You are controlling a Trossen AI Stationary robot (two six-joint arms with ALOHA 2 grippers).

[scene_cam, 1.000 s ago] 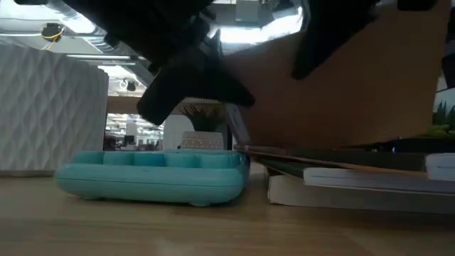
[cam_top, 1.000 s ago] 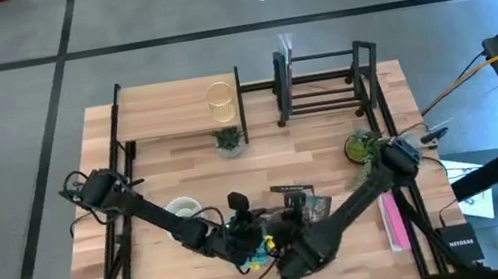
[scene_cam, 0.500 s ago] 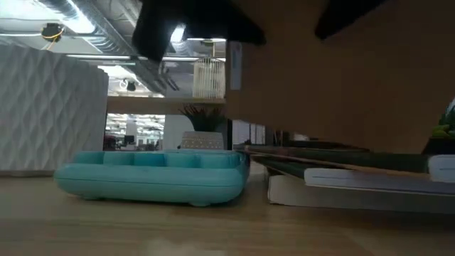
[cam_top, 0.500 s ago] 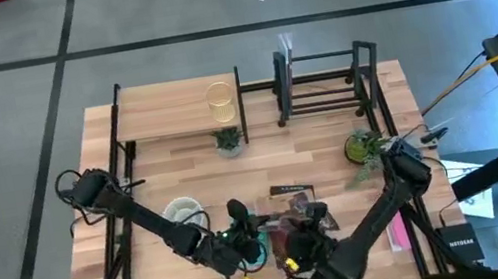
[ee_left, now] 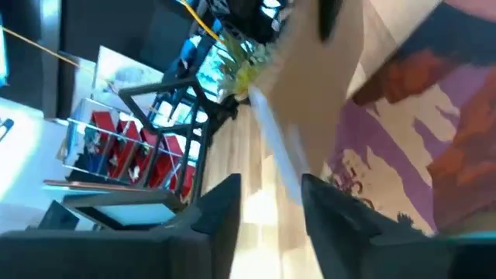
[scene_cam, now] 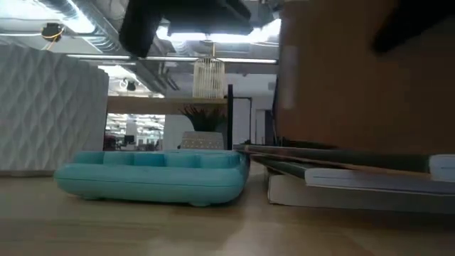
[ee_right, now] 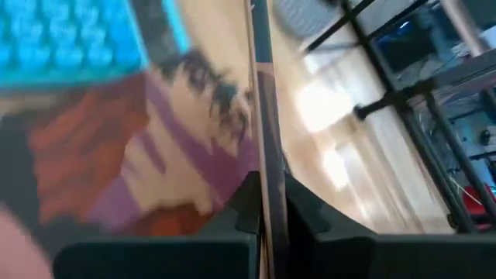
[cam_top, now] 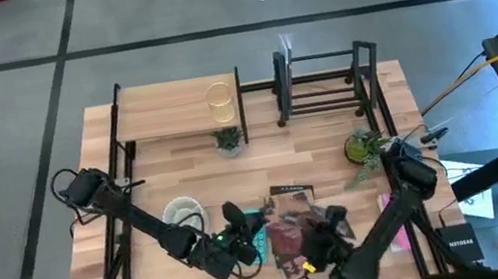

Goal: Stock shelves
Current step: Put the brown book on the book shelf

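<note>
1. Shelves stand side by side at the far edge of the table [cam_top: 332,151]: a light-wood shelf board [cam_top: 173,109] on thin black legs to the left, a black open-frame rack [cam_top: 321,84] to the right
2. On the wood board sits a pale wire basket [cam_top: 221,103]; what it holds cannot be made out. A small potted plant [cam_top: 228,141] stands on the table just in front of the board
3. The black rack carries only a thin pale item [cam_top: 285,47] at its left end
4. A second potted plant [cam_top: 363,148] stands near the table's right edge, and a white round dish [cam_top: 183,211] lies toward the front left
5. A teal keyboard [scene_cam: 153,173] with rows of keys rests on the table at the front. Flat books [scene_cam: 355,181] are stacked right beside it
6. The right gripper [ee_right: 267,198] has its fingers closed on the edge of a book [cam_top: 290,234] with a plain brown cover, held clear of the table
7. The left gripper [ee_left: 267,205] hangs beside the same book, its fingers apart and holding nothing
8. Compared with a second ago, the book has risen and swung toward the right, uncovering the basket and shelf in the low view, and the right gripper has shifted slightly to the right with the book
</note>
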